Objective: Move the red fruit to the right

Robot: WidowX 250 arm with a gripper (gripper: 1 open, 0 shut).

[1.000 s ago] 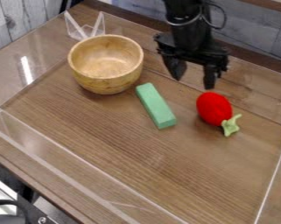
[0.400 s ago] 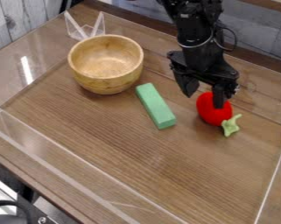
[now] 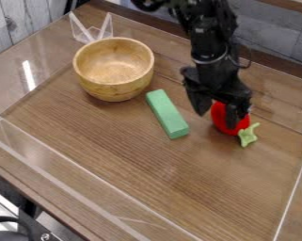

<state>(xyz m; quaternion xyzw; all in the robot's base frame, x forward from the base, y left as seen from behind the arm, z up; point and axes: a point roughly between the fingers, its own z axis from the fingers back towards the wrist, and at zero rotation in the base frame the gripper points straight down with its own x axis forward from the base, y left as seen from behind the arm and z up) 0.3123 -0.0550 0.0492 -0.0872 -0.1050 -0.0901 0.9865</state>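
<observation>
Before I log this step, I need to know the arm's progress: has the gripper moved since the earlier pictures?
Yes: toward the camera, now farther past the bowl, its fingers at the red fruit.

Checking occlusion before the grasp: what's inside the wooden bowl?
Nothing visible in the wooden bowl, just bare wood on the inner floor and far wall. The inner face of the near wall is partly hidden by the rim.

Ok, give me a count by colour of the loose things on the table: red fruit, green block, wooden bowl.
Red with green top: 1, the fruit
Green: 1, the block
Wood brown: 1, the bowl
Total: 3
</observation>
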